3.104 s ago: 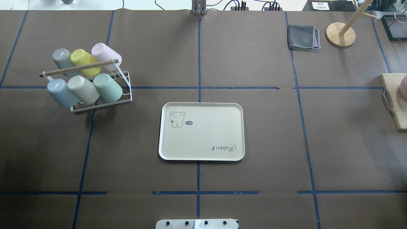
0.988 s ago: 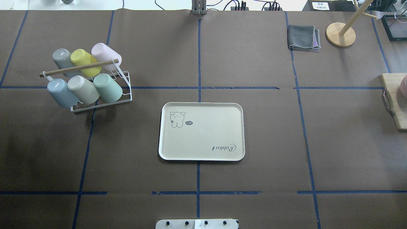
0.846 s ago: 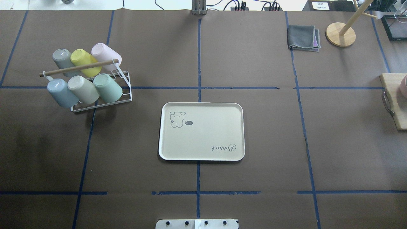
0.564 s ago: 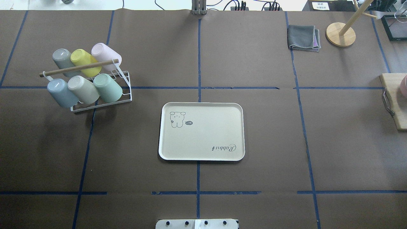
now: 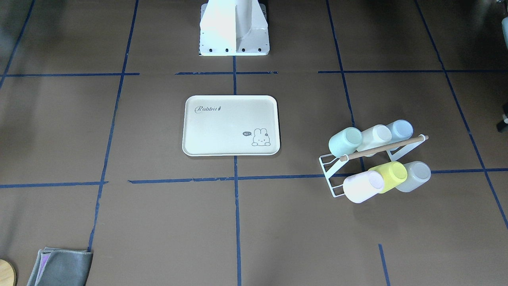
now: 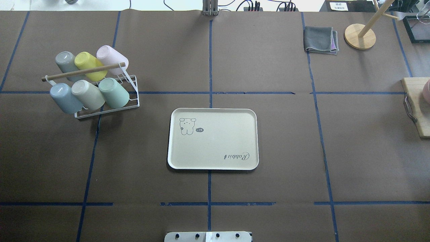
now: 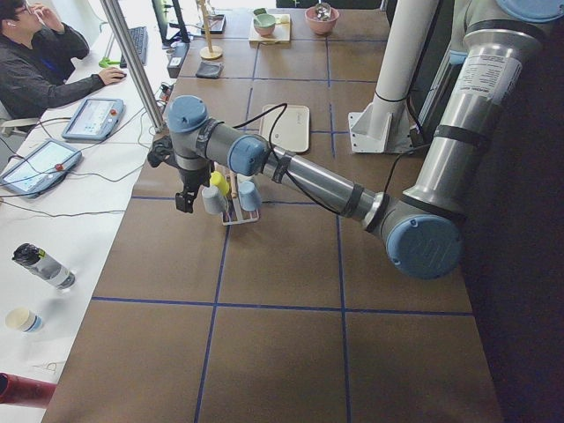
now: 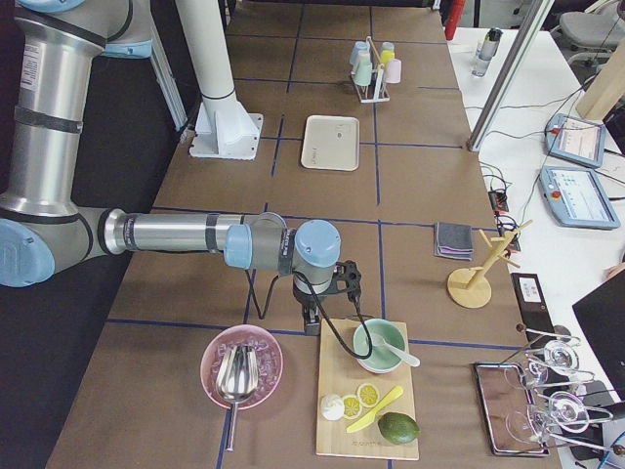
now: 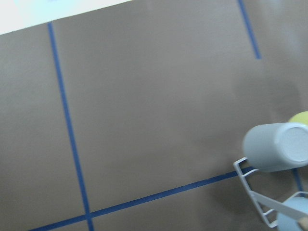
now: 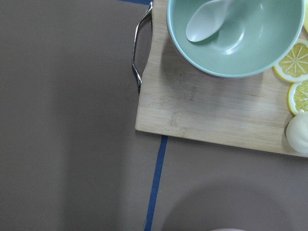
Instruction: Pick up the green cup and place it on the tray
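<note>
On the worktop (image 6: 268,174), well left of the tray (image 6: 213,148), the green cup (image 6: 114,93) is sitting tilted, base up, on a white wire rack (image 6: 132,105). It is filling the near-row end closest to the tray, just beside a pale cup (image 6: 88,94). Left pincer (image 7: 185,203) is hanging just beside the rack in the left side view, and it is spread wide open. Right pincer (image 8: 311,322) is hovering near a wooden board (image 8: 337,376) at the opposite end, and it is spread wide open too.
</note>
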You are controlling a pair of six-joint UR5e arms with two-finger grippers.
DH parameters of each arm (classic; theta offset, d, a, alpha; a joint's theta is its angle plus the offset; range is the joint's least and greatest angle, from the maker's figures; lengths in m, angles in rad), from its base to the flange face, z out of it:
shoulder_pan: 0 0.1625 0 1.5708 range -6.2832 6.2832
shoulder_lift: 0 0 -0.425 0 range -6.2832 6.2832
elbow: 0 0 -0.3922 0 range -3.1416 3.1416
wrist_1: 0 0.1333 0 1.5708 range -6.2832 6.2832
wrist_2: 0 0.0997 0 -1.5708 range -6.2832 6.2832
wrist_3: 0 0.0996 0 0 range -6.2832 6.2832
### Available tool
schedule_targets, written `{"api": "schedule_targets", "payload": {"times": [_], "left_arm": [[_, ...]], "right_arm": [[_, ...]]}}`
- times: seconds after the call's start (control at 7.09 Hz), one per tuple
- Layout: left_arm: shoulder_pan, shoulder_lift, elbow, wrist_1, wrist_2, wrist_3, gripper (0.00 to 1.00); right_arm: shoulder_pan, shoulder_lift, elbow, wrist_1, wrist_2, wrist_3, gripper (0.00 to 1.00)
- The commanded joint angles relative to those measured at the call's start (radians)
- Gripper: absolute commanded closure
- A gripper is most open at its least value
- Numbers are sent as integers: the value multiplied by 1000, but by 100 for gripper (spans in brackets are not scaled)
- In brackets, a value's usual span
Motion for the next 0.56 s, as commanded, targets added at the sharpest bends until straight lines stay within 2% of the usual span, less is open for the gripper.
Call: {"api": "schedule_targets", "payload": {"times": [0.0,0.14,0.42], "left_arm": [[133,-102,-96,-9,0,-1,0],[158,-153,-103,1,13,-2,1],[285,-189,-139,17,171,5,0]], "right_arm": [[0,0,-3,0,1,0,0],[0,-2,-3,0,1,0,0],[0,-3,-1,0,1,0,0]]}}
